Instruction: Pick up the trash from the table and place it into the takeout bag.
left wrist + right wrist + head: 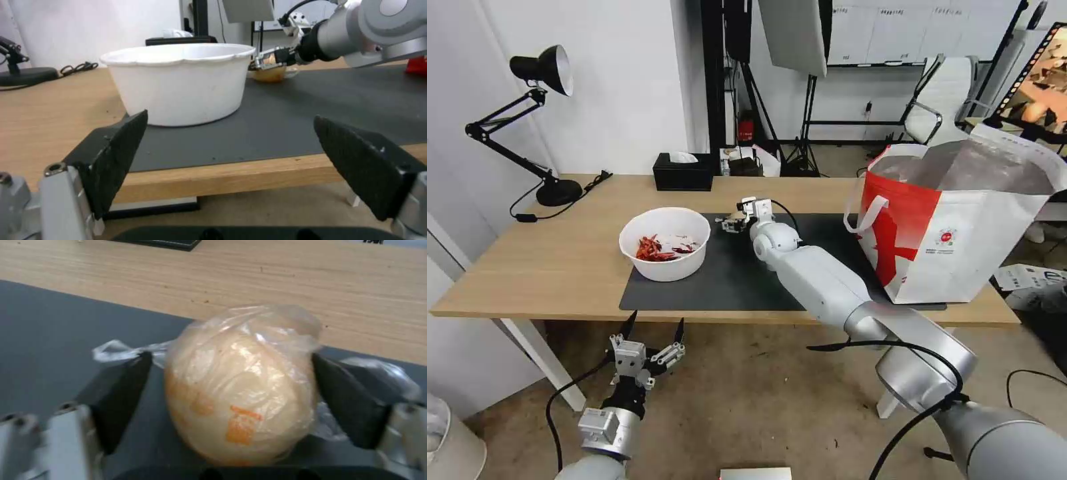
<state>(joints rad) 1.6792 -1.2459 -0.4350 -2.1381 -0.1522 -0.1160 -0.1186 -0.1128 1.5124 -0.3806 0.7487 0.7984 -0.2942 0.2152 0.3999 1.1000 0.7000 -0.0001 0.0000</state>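
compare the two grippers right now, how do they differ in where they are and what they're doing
The right gripper reaches out over the grey mat, its fingers on either side of the bagged beige ball; the left gripper is held just in front of the table edge, near the white bowl.
The right gripper has the ball between its fingers; the left gripper has nothing between its fingers.
Both have black, textured finger pads.

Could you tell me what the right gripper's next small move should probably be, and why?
Probably close its fingers on the ball. The right gripper has an open finger on each side of the beige ball, which sits on the mat at its far edge. The takeout bag stands open to the right, so gripping the ball comes first.
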